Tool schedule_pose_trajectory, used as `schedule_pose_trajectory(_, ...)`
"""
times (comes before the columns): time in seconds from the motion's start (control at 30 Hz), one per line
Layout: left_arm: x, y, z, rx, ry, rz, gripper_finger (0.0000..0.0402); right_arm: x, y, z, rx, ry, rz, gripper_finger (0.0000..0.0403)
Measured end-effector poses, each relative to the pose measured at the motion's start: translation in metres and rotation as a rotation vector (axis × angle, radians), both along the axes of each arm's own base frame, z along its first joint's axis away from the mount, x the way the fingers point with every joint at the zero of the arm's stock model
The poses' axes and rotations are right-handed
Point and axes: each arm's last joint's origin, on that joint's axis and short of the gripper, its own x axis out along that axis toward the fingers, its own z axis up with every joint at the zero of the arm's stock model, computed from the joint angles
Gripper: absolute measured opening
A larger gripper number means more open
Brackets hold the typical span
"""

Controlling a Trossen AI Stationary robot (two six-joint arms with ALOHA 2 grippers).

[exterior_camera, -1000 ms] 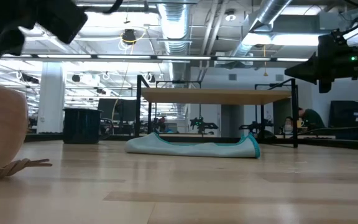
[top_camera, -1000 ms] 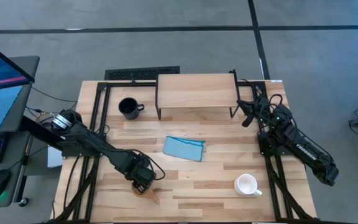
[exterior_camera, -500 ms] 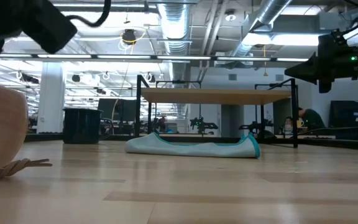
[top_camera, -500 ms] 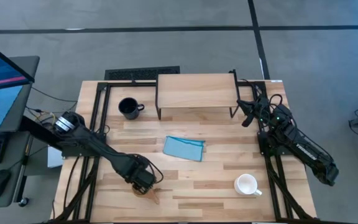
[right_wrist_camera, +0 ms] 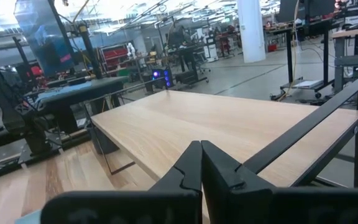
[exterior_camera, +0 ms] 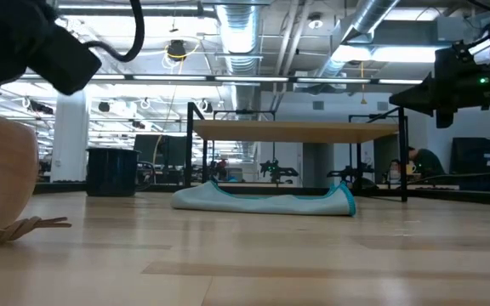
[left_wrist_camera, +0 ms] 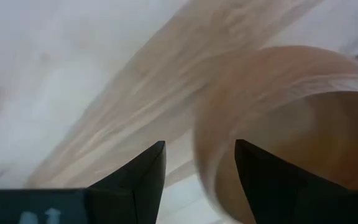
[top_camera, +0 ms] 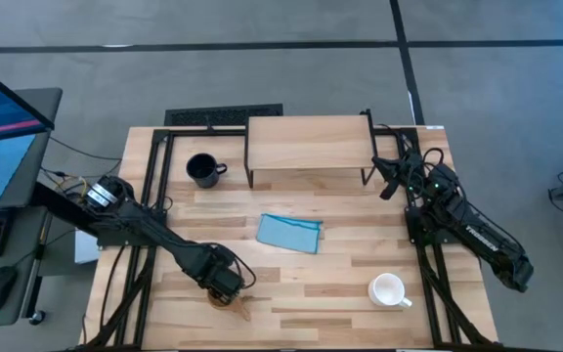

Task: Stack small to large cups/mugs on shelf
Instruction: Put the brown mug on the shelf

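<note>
The small tan wooden cup (top_camera: 229, 301) stands upright near the table's front left, and it fills the left edge of the low view (exterior_camera: 3, 174). My left gripper (top_camera: 224, 285) points down over it, open. In the left wrist view one finger (left_wrist_camera: 143, 180) is outside the cup's wall (left_wrist_camera: 211, 149) and the other (left_wrist_camera: 272, 183) is over its hollow. The dark navy mug (top_camera: 203, 169) stands at the far left and the white mug (top_camera: 389, 290) at the near right. The shelf (top_camera: 309, 145) stands at the far middle. My right gripper (top_camera: 387, 186) waits shut by the shelf's right end.
A folded blue cloth (top_camera: 289, 233) lies in the middle of the table, in front of the shelf. The cup's flat handle with a cord (exterior_camera: 25, 227) lies on the tabletop beside the cup. Black frame rails (top_camera: 147, 196) run along the table's left and right sides.
My left gripper has come down toward the wooden cup and has rolled a little about its own axis, staying open. The cup has not moved.
</note>
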Motion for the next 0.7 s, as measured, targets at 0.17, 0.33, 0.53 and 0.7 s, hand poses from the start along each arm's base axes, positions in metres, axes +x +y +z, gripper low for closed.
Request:
schedule_pose_trajectory(0.17,-0.001,0.0,-0.008,-0.02,-0.012,0.02,0.0151,0.0,0.0,0.0,0.0,0.0,0.0,0.0027)
schedule_pose_trajectory(0.33,-0.001,0.001,-0.009,-0.024,-0.009,0.001,0.0088,0.0,0.0,0.0,-0.001,0.0,0.0,0.0026)
schedule_pose_trajectory(0.53,0.0,0.003,-0.008,-0.022,-0.018,-0.029,0.0021,0.0,0.0,0.0,-0.001,0.0,0.0,0.0026)
schedule_pose_trajectory(0.7,0.004,0.011,-0.008,-0.019,-0.017,-0.009,0.0022,0.0,0.0,0.0,-0.001,0.0,0.0,0.0027)
